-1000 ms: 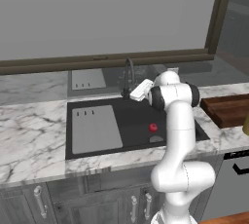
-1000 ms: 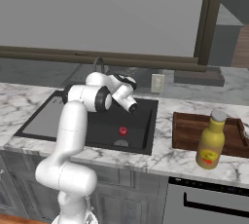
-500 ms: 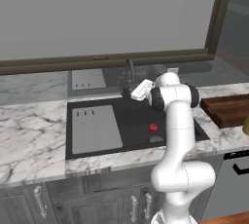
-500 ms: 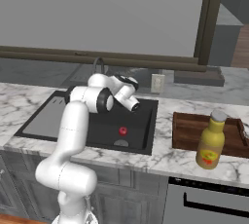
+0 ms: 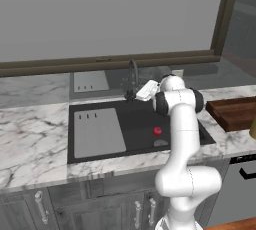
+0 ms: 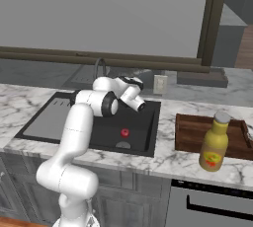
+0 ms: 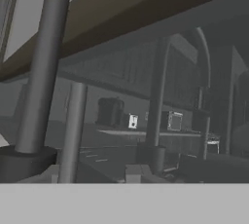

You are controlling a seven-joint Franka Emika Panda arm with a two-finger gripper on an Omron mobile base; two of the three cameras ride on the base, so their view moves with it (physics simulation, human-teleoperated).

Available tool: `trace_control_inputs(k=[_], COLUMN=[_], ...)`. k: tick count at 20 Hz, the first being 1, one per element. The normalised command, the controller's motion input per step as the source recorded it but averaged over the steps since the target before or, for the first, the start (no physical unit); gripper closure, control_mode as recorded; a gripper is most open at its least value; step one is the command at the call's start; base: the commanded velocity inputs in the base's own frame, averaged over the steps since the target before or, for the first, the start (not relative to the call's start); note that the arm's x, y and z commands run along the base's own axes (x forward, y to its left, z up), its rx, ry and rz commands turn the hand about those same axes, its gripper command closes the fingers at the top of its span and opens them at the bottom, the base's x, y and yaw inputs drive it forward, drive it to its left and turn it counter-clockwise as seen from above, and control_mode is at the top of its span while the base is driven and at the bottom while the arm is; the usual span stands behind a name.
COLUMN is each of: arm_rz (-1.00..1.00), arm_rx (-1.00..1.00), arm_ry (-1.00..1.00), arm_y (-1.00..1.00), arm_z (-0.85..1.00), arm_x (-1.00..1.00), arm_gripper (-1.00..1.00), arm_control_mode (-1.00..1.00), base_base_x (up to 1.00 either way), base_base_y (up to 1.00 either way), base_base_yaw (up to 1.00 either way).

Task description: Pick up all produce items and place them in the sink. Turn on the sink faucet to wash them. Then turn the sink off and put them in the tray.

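Well below end effector (image 5: 138,94), red fruit (image 5: 157,131)

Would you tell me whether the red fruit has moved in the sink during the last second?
No. The red fruit stays beside the drain in the sink.

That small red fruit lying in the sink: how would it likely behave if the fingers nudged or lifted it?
The red fruit is round and glossy, so a nudge would probably roll it across the flat black sink floor, perhaps toward the drain just beside it. Being so small, it likely weighs little but may slip from a loose pinch.
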Motion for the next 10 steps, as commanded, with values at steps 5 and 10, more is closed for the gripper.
trace_control_inputs(k=[5, 10], arm_rz=[-0.02, -0.11], arm_rx=[0.0, 0.0], arm_ry=[-0.01, 0.0], arm_y=[-0.1, 0.02], arm_z=[0.0, 0.0], arm_x=[0.36, 0.17], arm_gripper=[1.0, 1.0], arm_control_mode=[-1.0, -1.0], base_base_x=[0.0, 0.0], base_base_y=[0.0, 0.0], base_base_yaw=[0.0, 0.0])
